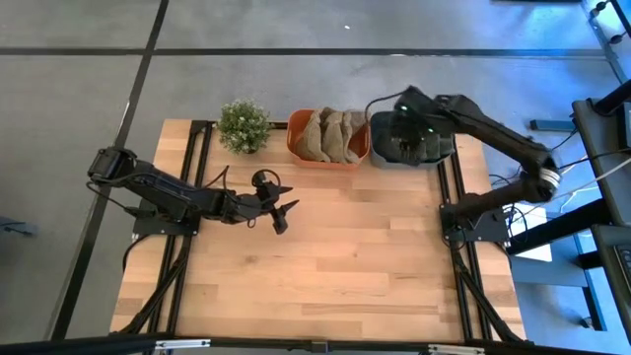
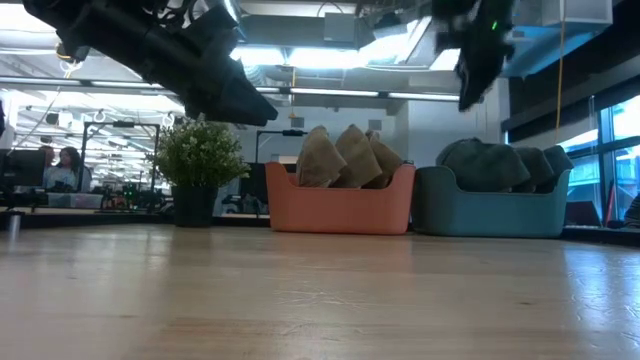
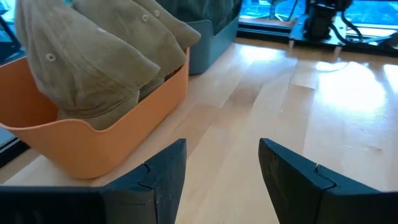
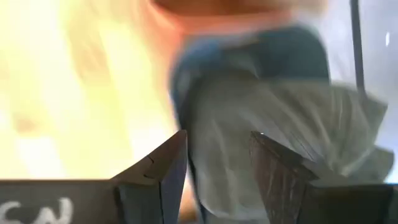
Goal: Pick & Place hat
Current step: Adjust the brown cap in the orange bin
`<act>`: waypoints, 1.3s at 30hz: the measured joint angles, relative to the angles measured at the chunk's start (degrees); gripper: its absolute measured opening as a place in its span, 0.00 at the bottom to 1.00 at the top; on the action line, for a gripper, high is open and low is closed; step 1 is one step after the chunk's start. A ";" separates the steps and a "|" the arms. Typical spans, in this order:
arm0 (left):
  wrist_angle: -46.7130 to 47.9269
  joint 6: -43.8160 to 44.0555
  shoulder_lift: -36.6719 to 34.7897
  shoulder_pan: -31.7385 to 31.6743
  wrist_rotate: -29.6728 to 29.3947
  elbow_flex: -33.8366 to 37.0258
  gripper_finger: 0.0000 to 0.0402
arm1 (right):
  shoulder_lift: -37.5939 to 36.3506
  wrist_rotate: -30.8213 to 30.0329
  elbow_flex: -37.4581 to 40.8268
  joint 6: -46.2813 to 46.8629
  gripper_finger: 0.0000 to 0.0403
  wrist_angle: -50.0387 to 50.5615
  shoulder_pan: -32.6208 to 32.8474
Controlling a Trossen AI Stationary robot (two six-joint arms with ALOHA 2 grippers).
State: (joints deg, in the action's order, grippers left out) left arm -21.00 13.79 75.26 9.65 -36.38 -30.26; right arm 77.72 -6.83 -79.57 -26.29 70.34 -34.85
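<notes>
Several tan hats stand on edge in an orange bin at the table's far edge; they also show in the left wrist view and the low view. Several grey hats fill a blue bin to its right. My right gripper is open and empty above the grey hats; in the high view it is over the blue bin. My left gripper is open and empty above the table's middle, pointing right across the table.
A small potted plant stands left of the orange bin at the far edge. The wooden table top stretches bare from the bins to the near edge. Black frame rails run along both sides.
</notes>
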 joint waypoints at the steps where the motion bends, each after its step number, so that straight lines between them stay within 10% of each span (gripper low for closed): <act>1: 0.68 -0.29 -0.49 0.00 0.63 0.00 0.49 | -1.97 1.97 0.72 1.75 0.43 -1.33 1.38; 11: 2.23 -0.84 -7.34 -0.55 2.67 1.18 0.49 | -10.87 7.04 9.50 11.17 0.43 -40.33 16.43; 17: 1.49 -1.83 -11.25 -4.46 -7.94 1.18 0.49 | -6.07 7.03 5.58 10.87 0.43 -37.24 19.12; 29: 14.03 -12.72 0.42 -34.18 12.41 -15.12 0.49 | -6.61 6.82 5.52 18.36 0.43 -27.28 26.60; 39: 16.75 -14.89 20.55 -40.12 24.23 -29.49 0.49 | -6.63 6.47 5.69 18.67 0.43 -27.29 29.54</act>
State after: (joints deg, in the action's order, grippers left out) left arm -4.25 -1.10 95.81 -30.47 -12.16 -59.75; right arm 71.09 -0.36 -73.89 -7.62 43.05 -5.31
